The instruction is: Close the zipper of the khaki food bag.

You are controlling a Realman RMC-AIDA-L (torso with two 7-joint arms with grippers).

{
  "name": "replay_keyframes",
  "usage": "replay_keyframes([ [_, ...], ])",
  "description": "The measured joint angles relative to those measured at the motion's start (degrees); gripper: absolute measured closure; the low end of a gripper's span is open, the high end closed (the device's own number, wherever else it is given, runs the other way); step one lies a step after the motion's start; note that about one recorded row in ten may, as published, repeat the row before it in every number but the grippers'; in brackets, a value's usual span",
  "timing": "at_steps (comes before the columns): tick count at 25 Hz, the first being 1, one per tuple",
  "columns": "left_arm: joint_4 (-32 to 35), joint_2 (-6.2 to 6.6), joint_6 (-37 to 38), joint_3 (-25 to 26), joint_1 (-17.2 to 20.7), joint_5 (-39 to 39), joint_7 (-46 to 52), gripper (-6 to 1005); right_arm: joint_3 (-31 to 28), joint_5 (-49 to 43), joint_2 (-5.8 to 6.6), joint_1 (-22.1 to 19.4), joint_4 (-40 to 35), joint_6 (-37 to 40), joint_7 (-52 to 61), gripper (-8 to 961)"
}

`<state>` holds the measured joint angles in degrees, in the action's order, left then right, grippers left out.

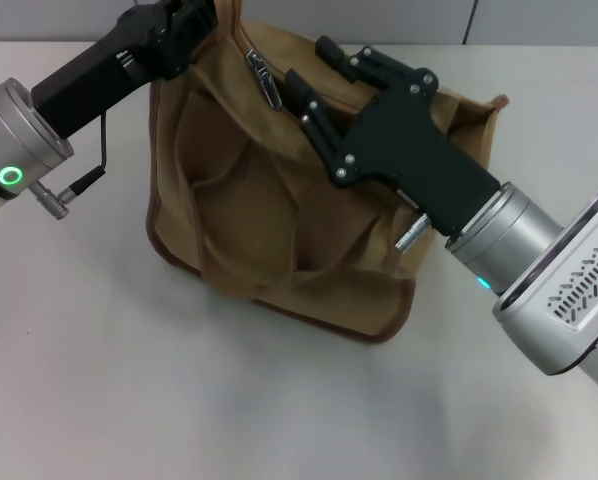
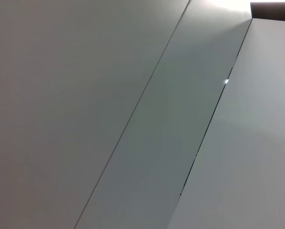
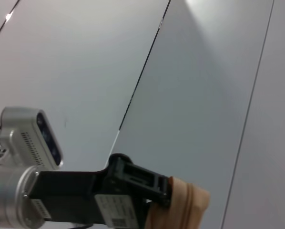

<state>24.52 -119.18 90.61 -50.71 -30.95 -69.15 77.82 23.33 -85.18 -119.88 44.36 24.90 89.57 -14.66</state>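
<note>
gripping the boxy tan canvas bag's (image 1: 279, 240) 11 o'clock corner, left hand (image 1: 194, 25); right hand (image 1: 309, 95) narrowly parted beside silver zipper pull (image 1: 262, 78).

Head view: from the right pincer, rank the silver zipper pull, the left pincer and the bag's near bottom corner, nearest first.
1. Zipper pull: on the bag's top, just left of the right pincer.
2. Left pincer: at the bag's far left top corner.
3. Near bottom corner of the khaki food bag: toward the robot.

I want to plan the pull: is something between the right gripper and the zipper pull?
Nothing visible: the right gripper sits just beside the zipper pull atop the khaki food bag.
</note>
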Motion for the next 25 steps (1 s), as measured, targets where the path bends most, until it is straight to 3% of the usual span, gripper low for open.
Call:
replay_keyframes([
  [6,0.00,0.00,0.05,0.00,-0.06,0.51,0.23,934,-3.24,-4.78,0.14,-1.31,0.73,-0.18,1.30,631],
  [9,0.00,0.00,0.11,0.00,0.32,1.43,0.23,933,-4.07,-6.08,0.64,-2.66,0.31,2.97,7.73,631],
  [13,0.00,0.05,0.80,-0.01,0.87,2.20,0.24,933,-3.66,-9.09,1.19,-3.70,-8.29,7.28,30.70,632],
  [18,0.00,0.07,1.37,-0.04,0.91,2.27,0.22,932,-3.16,-18.02,0.33,-3.54,-27.44,10.97,71.75,632],
  [25,0.10,0.09,1.58,-0.90,0.68,1.92,0.18,931,-0.57,-25.78,0.58,-2.05,-43.65,14.56,104.74,633],
])
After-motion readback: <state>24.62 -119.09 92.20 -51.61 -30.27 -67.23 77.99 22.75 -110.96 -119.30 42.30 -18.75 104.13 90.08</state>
